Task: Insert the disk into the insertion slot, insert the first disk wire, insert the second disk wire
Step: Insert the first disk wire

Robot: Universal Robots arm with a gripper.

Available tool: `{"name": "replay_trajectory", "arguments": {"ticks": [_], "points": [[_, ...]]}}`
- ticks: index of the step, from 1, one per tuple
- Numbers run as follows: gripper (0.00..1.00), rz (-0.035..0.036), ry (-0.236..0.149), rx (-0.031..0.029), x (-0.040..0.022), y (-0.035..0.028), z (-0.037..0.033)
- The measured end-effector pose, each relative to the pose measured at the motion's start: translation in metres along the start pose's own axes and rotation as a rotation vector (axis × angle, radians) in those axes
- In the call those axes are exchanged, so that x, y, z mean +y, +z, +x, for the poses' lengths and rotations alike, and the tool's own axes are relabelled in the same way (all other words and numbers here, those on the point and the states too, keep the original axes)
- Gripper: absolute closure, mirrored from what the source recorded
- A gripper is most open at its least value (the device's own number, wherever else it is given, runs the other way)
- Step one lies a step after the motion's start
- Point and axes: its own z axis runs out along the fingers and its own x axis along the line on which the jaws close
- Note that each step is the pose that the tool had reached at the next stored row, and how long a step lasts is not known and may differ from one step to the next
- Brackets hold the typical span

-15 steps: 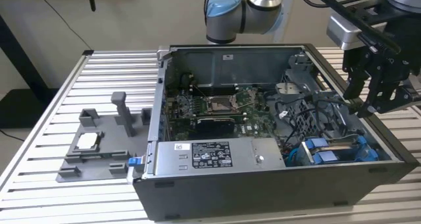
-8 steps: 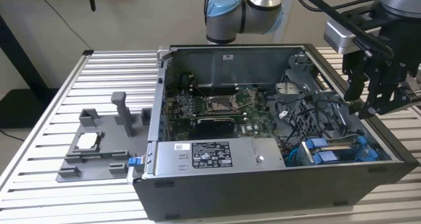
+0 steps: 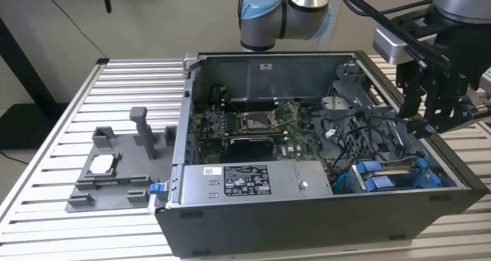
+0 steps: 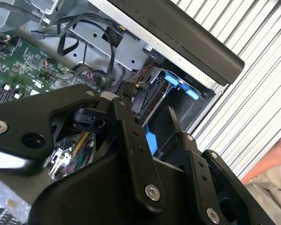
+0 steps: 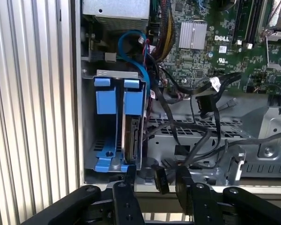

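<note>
My end effector [image 5: 157, 174] hangs with its fingers spread, gripping nothing. Just ahead of the fingertips, the disk [image 5: 131, 136] stands on edge, seated in the slot [image 5: 113, 73]. A black wire plug [image 5: 160, 178] lies between the fingertips, seemingly untouched. I judge the cord limp and the plug stiff, so I'd pinch the plug's flat sides. The disk looks rigid and fragile, best handled by its blue frame [image 5: 133, 101].
</note>
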Motion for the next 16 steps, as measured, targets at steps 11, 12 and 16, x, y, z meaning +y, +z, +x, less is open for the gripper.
{"name": "replay_trajectory", "arguments": {"ticks": [11, 12, 16], "points": [[0.8, 0.0027, -0.01, 0.0316, 0.0, 0.0031, -0.0048], [0.8, 0.0027, -0.01, 0.0321, -0.0003, 0.0031, -0.0048], [0.8, -0.005, -0.011, 0.0369, -0.0032, 0.0038, -0.0047]]}}
